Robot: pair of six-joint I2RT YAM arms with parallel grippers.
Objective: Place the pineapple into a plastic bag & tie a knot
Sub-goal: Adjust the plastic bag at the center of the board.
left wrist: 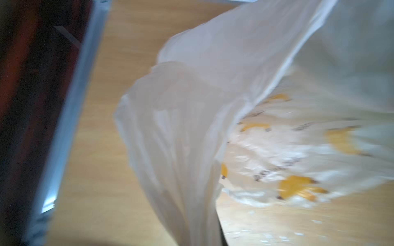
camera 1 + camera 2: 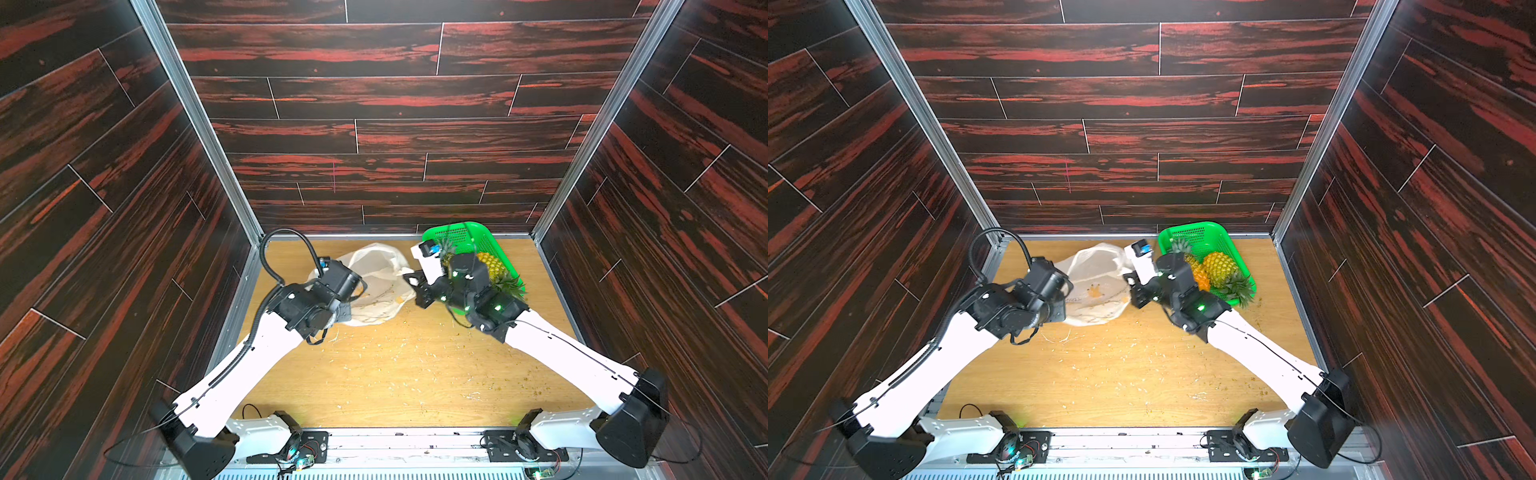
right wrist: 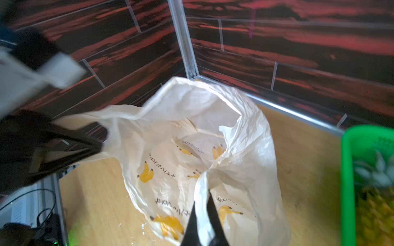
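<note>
Right wrist view tells you why the arms are spread. The right gripper [image 3: 202, 200] has its jaws clamped on a bunched strip of the bag [image 3: 170, 127], and the left gripper [image 3: 97, 148] pinches the opposite edge just as tightly. I judge that they are pulling the mouth open so fruit can drop in. In both top views, with the table's [image 2: 415, 365] far edge as twelve, the bag lies at about eleven o'clock and is gripped at its nine and three o'clock sides. The pineapple [image 2: 1219, 266] is not yet bagged. It lies in the green basket [image 2: 1200, 237] at one o'clock, against a second pineapple [image 2: 1200, 276]. The bag is thin, white and crinkled, printed with yellow bananas and small dark lettering. It looks empty and its top is untied.
</note>
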